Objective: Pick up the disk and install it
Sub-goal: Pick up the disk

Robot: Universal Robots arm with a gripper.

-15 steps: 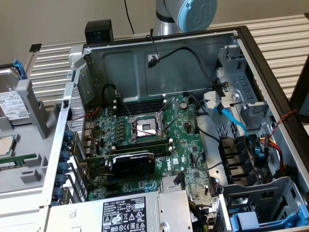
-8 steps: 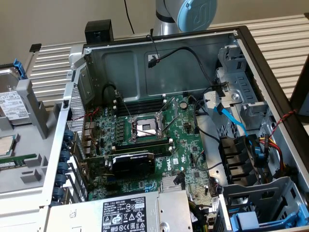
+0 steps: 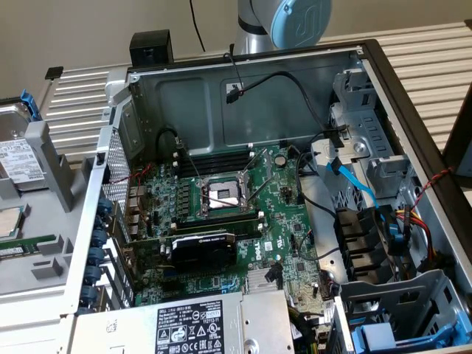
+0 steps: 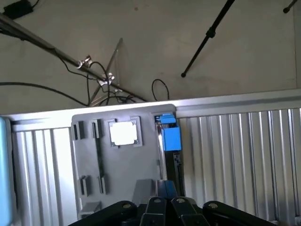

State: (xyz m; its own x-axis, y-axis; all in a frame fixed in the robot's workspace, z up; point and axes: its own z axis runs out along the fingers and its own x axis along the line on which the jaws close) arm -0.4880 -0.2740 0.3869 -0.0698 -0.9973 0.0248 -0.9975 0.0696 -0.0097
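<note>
Disk (image 3: 15,158) partly cut off by ext. view's left edge.

One disk (image 3: 13,166), one motherboard (image 3: 289,221)

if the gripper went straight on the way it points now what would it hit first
Probably the silver-grey disk in its bright blue plastic carrier, slotted into the grey parts tray, ahead of the gripper in the wrist view. Depth is unclear, so the tray could come first.
</note>
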